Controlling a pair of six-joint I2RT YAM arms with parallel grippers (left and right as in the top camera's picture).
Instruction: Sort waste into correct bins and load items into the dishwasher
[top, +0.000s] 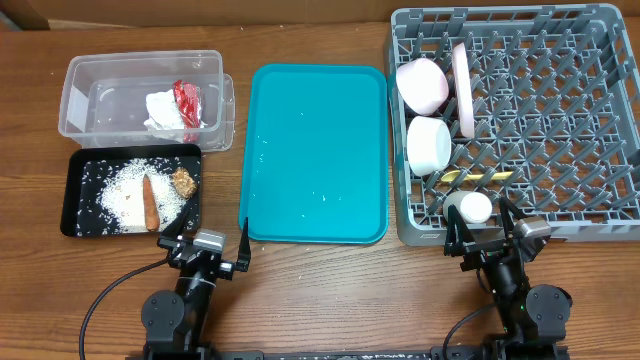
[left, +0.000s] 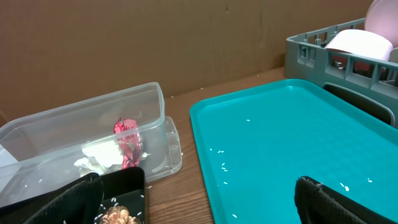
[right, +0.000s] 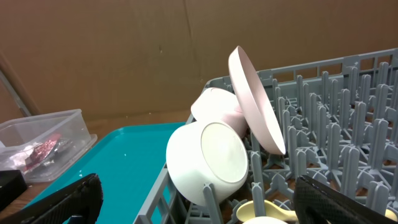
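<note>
A lab test bench: cardboard wall (left: 124, 43) behind a wooden table (top: 320, 285) — no home kitchen.

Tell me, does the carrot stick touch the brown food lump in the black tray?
Apart. The overhead view shows white rice lying between the carrot stick and the brown food lump.

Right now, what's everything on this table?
Clear tub: one, back left
Napkin: one, white, tub
Wrapper: one, red, tub
Black tray: one, front left
Rice: loose, white, black tray
Carrot-like stick: one, orange, on rice
Food lump: one, brown, black tray
Teal tray: one, centre
Dish rack: one, grey, right
Pink bowl, white bowl: one each, in rack
Plate: one, pale, rack
Cup: one, white, rack
Spoon: one, yellow, rack
Left claw, right claw: black, open
</note>
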